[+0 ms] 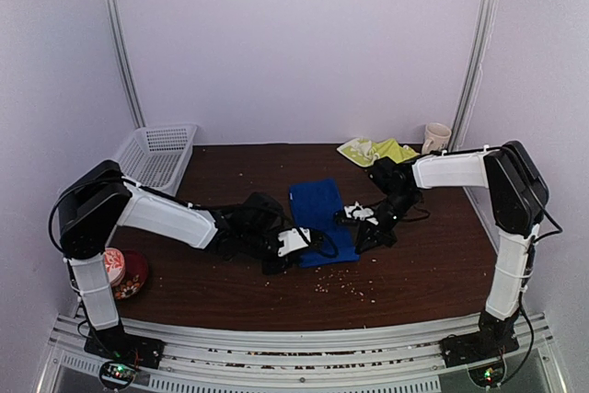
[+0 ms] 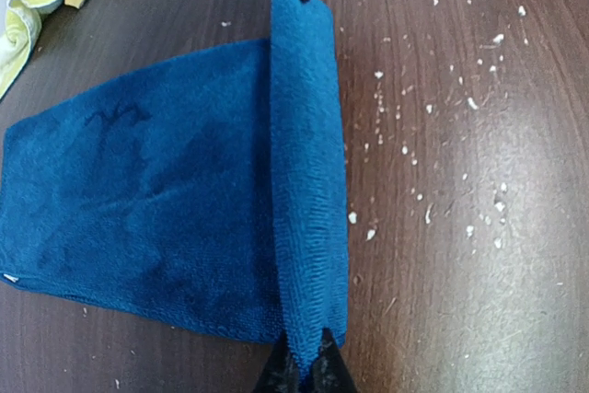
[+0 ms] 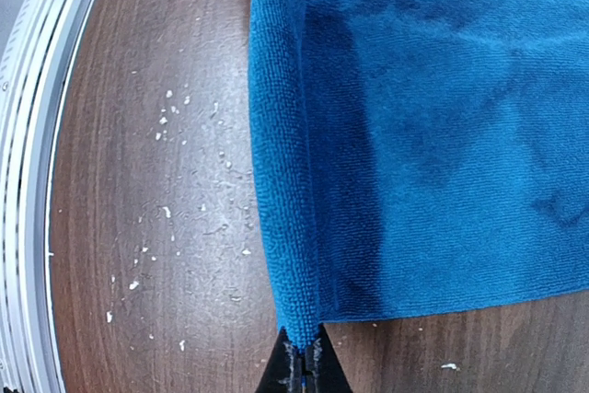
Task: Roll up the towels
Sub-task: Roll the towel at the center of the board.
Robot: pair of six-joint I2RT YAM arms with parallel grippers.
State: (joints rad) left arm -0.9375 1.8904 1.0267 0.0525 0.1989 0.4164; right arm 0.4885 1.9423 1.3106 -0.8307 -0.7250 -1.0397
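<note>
**Blue towel partly rolled, both grippers pinching the ends**

The blue towel (image 1: 319, 209) sits around the middle of the table (image 1: 414, 273). Its near edge is curled up into a tight rolled edge (image 2: 308, 181), and the rest lies flat, stretching off toward the far side.

The left gripper (image 2: 302, 358) has its fingers squeezed together on the left end of that roll. The right gripper (image 3: 301, 358) is doing the same on the right end, clamped tight on the cloth. So the roll is stretched pretty straight between the two. From the top camera, both arms reach in low, one from each side, and meet at the towel's near edge.

The yellow-green towel (image 1: 375, 149) is lying crumpled at the far right, well apart from the blue one. There's a mug (image 1: 436, 138) just beside it on the right.

A white basket (image 1: 156, 154) sits at the far left, and a red dish (image 1: 129, 275) at the near left by the left arm's base. Pale crumbs (image 1: 345, 284) are scattered on the wood just near of the roll.
</note>
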